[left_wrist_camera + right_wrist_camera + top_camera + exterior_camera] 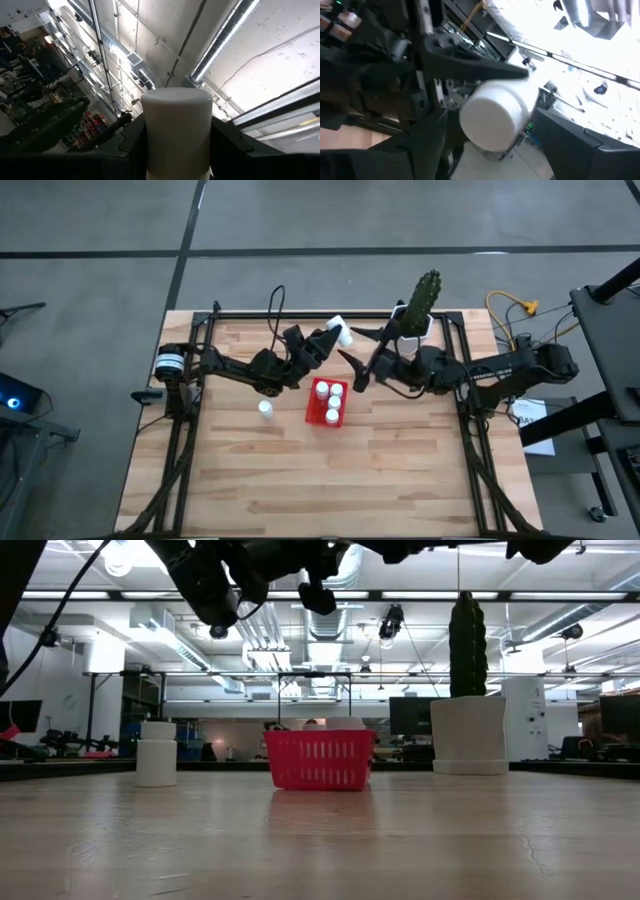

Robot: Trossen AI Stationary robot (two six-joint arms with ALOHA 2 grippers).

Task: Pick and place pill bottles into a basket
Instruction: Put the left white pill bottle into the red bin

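The left claw (338,335) is clamped on a smooth white cylindrical pill bottle (337,329), raised above the plank table (400,470) behind the slotted red plastic basket (327,402). The right claw (352,370) stands apart beside it. Another bottle (265,409) stands left of the basket.

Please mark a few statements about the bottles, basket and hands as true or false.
1. The left hand holds a bottle in the air. True.
2. The red basket is empty. False: four bottles sit in it.
3. One bottle stands on the table beside the basket. True.
4. The right hand grips a bottle. False: it is open and holds nothing.
5. The cactus stands inside the basket. False: it stands apart at the table's far edge.
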